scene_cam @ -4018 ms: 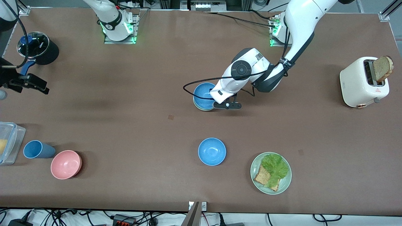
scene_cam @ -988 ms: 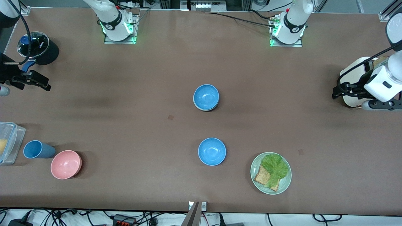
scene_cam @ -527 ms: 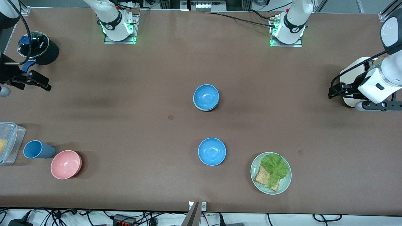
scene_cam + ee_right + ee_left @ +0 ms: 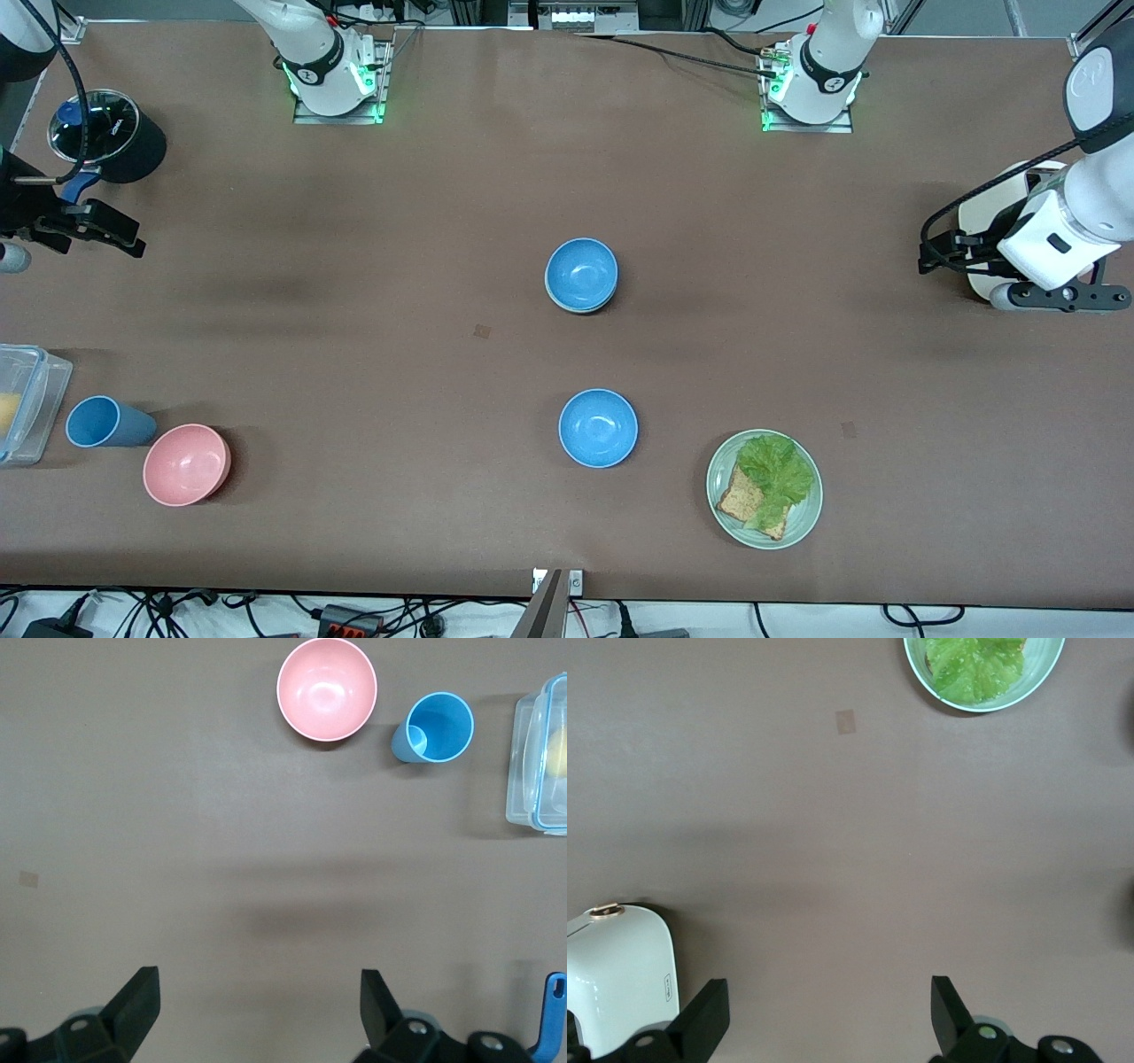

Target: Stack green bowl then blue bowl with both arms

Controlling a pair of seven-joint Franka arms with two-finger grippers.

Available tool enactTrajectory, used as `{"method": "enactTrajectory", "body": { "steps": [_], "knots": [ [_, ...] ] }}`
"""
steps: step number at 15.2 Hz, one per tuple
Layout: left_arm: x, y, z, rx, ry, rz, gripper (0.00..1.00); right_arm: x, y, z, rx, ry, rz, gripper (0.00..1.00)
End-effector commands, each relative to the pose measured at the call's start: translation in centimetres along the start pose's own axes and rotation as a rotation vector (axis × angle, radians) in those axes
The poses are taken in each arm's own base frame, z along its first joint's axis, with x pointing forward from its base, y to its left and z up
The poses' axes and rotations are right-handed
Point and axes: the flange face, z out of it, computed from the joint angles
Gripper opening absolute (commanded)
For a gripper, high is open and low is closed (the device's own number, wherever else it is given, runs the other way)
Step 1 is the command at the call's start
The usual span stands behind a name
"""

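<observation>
A blue bowl (image 4: 581,271) sits nested in the green bowl (image 4: 578,309) at the table's middle; only a thin sliver of green rim shows under it. A second blue bowl (image 4: 598,428) stands alone, nearer the front camera. My left gripper (image 4: 1059,298) is open and empty, up over the table beside the toaster at the left arm's end; the left wrist view shows it (image 4: 828,1019) over bare table. My right gripper (image 4: 89,232) is open and empty at the right arm's end; the right wrist view shows it (image 4: 257,1010) over bare table.
A white toaster (image 4: 983,221) (image 4: 616,974) stands under the left hand. A pale green plate (image 4: 764,489) (image 4: 983,669) holds lettuce and bread. A pink bowl (image 4: 187,464) (image 4: 327,688), blue cup (image 4: 104,422) (image 4: 434,726), clear container (image 4: 27,403) (image 4: 540,753) and black pot (image 4: 108,135) stand at the right arm's end.
The left gripper has let go of the blue bowl on the green bowl and drawn away to the toaster, drifting slightly in the last second. The right arm has barely moved.
</observation>
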Motion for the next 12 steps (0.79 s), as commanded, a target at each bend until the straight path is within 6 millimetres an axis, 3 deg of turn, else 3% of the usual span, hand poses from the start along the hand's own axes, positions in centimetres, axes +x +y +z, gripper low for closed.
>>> {"method": "enactTrajectory", "body": {
  "steps": [1, 7, 12],
  "knots": [
    [-0.66, 0.47, -0.77, -0.015, -0.002, 0.008, 1.00, -0.47, 0.05, -0.19, -0.002, -0.012, -0.020, 1.00],
    [-0.39, 0.49, -1.74, -0.017, 0.023, 0.024, 1.00, -0.52, 0.06, -0.26, -0.003, -0.012, -0.022, 1.00],
    [-0.33, 0.41, -1.43, -0.019, 0.012, 0.024, 1.00, -0.52, 0.05, -0.26, -0.002, -0.012, -0.022, 1.00]
  ]
}}
